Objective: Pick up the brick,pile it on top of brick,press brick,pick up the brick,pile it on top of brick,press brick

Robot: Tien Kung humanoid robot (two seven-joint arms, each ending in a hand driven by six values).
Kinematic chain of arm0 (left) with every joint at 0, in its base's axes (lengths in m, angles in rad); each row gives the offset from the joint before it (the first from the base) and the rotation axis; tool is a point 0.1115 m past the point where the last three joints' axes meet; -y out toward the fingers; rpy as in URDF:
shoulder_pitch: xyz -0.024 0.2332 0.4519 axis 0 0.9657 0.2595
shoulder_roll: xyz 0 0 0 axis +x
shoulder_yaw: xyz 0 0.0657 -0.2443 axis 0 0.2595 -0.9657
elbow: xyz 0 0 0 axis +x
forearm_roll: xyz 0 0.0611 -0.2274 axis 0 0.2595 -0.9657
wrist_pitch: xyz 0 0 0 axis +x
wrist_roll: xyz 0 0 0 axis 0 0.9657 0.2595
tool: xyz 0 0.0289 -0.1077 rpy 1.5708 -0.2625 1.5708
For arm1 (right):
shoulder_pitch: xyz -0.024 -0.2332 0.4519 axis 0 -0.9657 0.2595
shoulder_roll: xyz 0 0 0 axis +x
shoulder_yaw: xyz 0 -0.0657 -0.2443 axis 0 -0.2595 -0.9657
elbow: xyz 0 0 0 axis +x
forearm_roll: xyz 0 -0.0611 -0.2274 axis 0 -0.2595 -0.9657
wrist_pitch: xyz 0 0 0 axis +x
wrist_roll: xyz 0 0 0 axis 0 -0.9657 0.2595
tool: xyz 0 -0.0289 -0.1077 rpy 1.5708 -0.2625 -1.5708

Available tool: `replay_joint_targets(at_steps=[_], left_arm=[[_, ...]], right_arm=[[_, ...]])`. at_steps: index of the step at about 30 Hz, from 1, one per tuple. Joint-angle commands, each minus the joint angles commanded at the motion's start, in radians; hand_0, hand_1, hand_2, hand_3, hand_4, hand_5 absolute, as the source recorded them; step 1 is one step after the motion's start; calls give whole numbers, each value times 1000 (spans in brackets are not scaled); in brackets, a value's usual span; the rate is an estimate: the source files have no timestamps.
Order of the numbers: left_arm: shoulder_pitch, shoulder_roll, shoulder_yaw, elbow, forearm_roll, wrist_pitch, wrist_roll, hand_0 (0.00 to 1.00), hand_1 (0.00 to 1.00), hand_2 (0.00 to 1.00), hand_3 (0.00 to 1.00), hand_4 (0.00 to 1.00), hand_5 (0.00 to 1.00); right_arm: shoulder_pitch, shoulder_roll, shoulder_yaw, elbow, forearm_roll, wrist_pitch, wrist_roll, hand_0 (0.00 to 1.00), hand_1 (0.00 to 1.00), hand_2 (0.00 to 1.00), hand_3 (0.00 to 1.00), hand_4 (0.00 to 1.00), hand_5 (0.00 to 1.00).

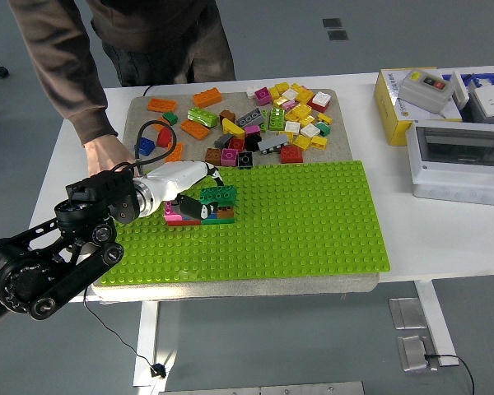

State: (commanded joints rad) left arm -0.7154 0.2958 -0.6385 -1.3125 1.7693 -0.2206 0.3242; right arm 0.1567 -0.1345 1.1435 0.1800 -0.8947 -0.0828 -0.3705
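we see the left hand [199,197] curled on the green brick [218,195], which sits on top of the small brick stack [199,212] on the green baseplate [313,222], left side. loose bricks [263,115] lie beyond it. a person's hand [107,155] rests on the table [66,156] just behind the left arm.

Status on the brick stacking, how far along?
Done: a low stack of pink, blue and brown bricks stands on the green studded baseplate. In hand: the left hand holds a dark green brick on top of that stack, apparently seating it. Left: pressing, then a second brick from the loose brick pile.
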Motion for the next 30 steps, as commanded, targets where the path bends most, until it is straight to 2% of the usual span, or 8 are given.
replay_joint_targets(at_steps=[10, 17, 30], left_arm=[[1, -13, 8, 28, -9, 6, -11, 984, 957, 942, 525, 506, 217], [-5, -31, 23, 77, -12, 15, -30, 983, 957, 941, 524, 508, 218], [-6, -37, 11, 102, -7, 21, -40, 981, 955, 940, 524, 512, 217]], right_arm=[[2, 0, -2, 0, -1, 2, 0, 700, 634, 464, 762, 623, 998], [4, 0, -11, 0, 7, 2, 3, 699, 634, 465, 763, 622, 998], [3, 0, -17, 0, 11, 2, 5, 700, 633, 465, 762, 623, 998]])
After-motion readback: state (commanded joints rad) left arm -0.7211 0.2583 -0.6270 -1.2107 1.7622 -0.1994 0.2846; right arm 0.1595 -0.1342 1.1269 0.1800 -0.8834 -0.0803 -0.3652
